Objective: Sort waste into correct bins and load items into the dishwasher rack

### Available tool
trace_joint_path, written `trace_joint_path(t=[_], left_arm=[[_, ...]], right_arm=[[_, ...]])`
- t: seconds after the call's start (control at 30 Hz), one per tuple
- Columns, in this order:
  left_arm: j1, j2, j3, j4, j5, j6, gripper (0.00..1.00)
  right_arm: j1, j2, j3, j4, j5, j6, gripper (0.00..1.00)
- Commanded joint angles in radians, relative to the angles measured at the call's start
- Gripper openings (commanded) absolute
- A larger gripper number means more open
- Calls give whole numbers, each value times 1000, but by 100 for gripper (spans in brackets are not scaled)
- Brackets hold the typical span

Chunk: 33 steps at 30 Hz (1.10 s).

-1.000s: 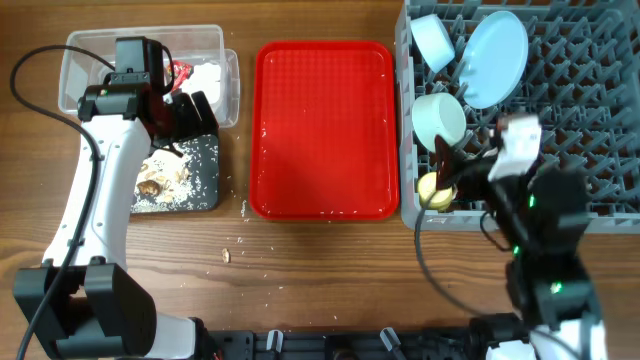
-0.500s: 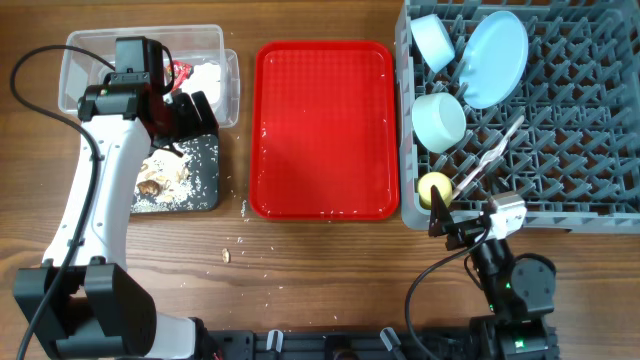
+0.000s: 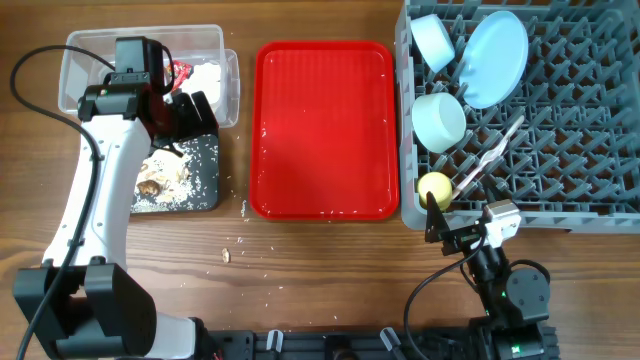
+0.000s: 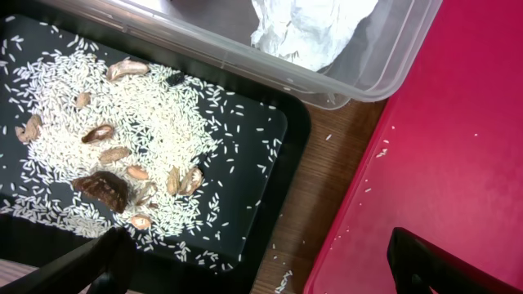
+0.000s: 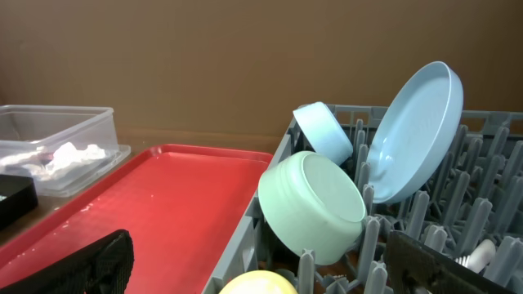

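While the left gripper hangs spread wide and empty over the far edge of the one black tray, the sorting looks nearly done: the single clear tub at far left holds crumpled tissue, soft, feather-light and best pinched through its bulk, beside one slippery red wrapper; how many wads cannot be told. On the black tray lie some ten brown food scraps in loose white grains, crumbly and likely to scatter if pinched, and a few stray crumbs dot the wooden table. The one red serving tray sits bare. In the dishwasher rack stand two pale blue bowls, one plate, one yellow cup and white cutlery, all stiff, smooth and probably light, best taken by the rim. The right gripper, just outside the rack's near wall, is likewise agape and empty.
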<state>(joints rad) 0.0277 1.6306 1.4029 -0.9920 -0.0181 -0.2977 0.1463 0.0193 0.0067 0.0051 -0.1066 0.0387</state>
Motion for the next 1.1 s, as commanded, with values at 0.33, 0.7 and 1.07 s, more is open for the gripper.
trace_joint_path(t=[0.33,0.7,1.07], left_arm=[[1,-19,9,0,-6,2,100],[-18,-429,-397,423,16,5,100],[37,-1033,-1038,943,62,2,100]], right_arm=[[4,-5,-2,1,17,-10,99],[4,-5,-2,1,17,-11,100],[4,-5,-2,1,17,-10,100]])
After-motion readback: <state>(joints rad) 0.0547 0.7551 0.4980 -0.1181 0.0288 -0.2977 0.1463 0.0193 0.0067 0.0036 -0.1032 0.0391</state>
